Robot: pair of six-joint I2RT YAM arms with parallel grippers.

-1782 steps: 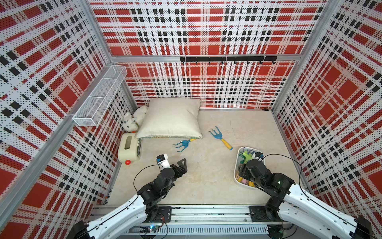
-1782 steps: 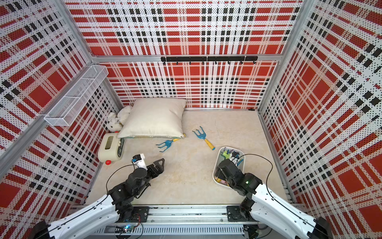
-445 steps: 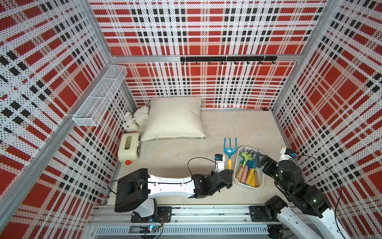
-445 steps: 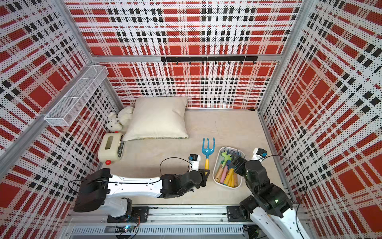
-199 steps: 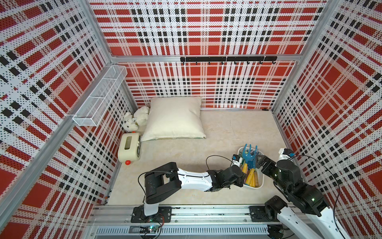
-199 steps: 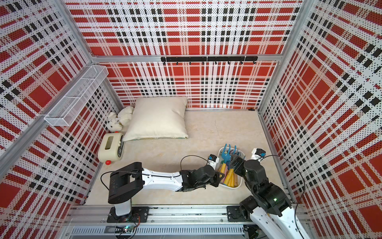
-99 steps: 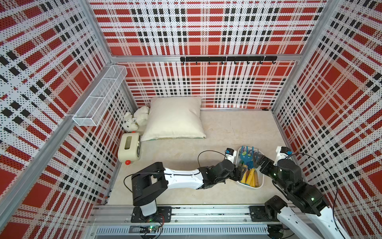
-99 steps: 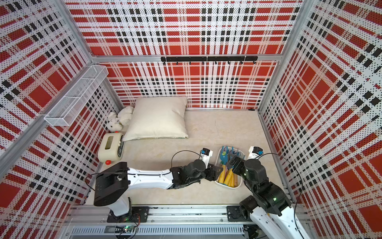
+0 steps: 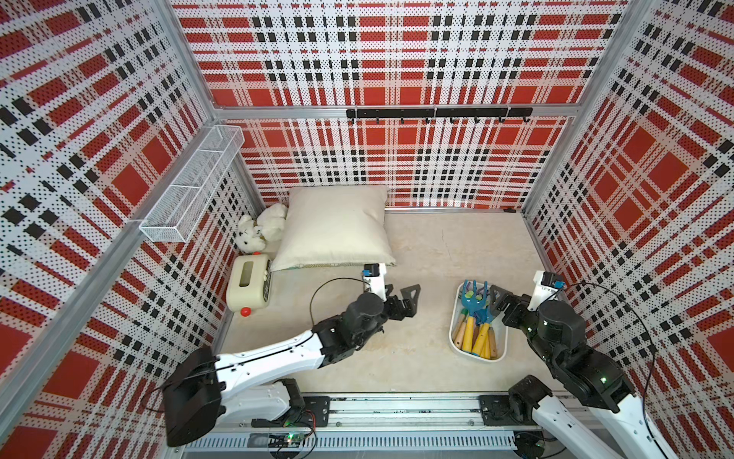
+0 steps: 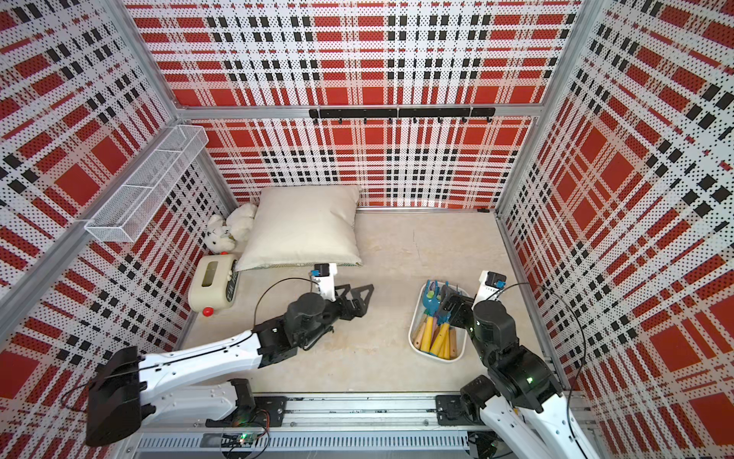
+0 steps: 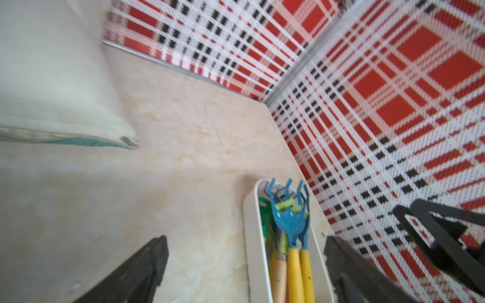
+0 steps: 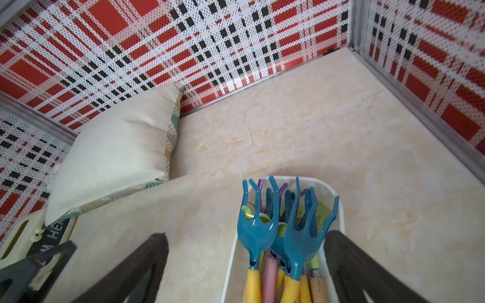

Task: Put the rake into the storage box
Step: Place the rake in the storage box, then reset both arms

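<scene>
Rake (image 9: 472, 306), blue plastic tines on a yellow handle. In both top views it lies inside the storage box (image 9: 453, 337), a shallow white plastic tub with rounded corners, tines toward the back wall, among other yellow- and wood-handled tools. A second rake like it lies alongside, and no tool shows on the beige marbled floor (image 9: 437, 246). Left gripper (image 9: 402, 293) hovers over bare floor, well apart from the tub, jaws spread wide and empty. Right gripper (image 9: 501, 303) sits just beside the tub's rim on the right-wall side, jaws likewise wide, nothing between them. Left wrist view: splayed black jaws frame the tub, one blue head uppermost. Right wrist view: two blue heads side by side in the tub, a jaw on either side. Status, judged: placement looks done — only drawing the arms clear seems left. Lettering: white capitals on the dark panel of the cream plastic box (image 12: 34, 223), cut off, roughly "HEA" — no brand seen elsewhere.
</scene>
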